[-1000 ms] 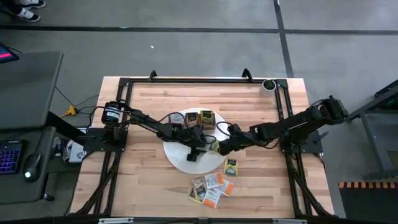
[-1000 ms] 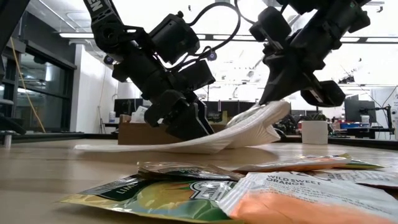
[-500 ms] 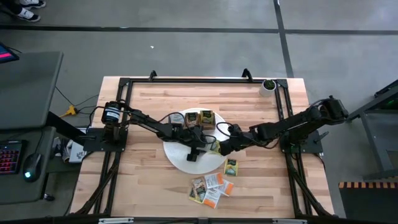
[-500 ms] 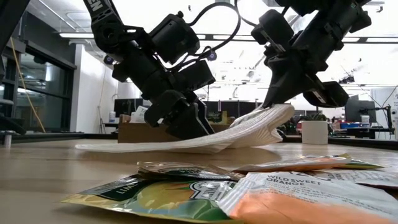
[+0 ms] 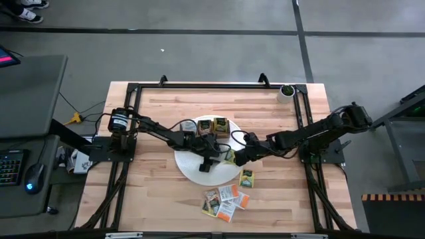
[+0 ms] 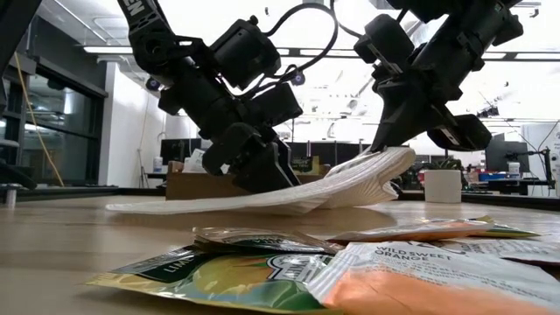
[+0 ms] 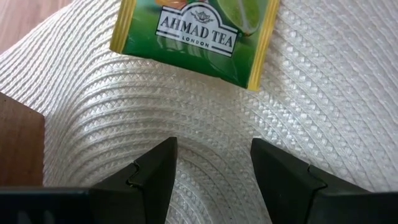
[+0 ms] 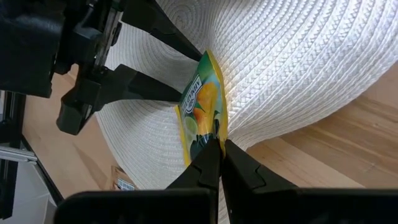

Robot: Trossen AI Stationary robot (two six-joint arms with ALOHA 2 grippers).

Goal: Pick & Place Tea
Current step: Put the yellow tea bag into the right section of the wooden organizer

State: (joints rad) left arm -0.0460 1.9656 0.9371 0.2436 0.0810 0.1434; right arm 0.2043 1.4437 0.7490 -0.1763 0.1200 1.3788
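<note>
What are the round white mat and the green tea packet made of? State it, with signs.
Round white mat: looks like woven paper or plastic fibre, matte; braided concentric rows show, and its edge bends up. Green tea packet: probably coated paper, slightly glossy, with printed lettering.

White round mat (image 7: pixel 323 93): woven fibre, ribbed, rough, matt. Green tea packet (image 7: pixel 198 34): printed paper, smooth, slight sheen. Packets near the table's front edge (image 6: pixel 262 271): glossy, a bit crinkled. Table (image 5: pixel 159 192): light wood planks, smooth, satin. Left gripper (image 7: pixel 211 171) fingers (image 7: pixel 152 171): black matt plastic. Box (image 5: pixel 214 126): brown wood.
</note>
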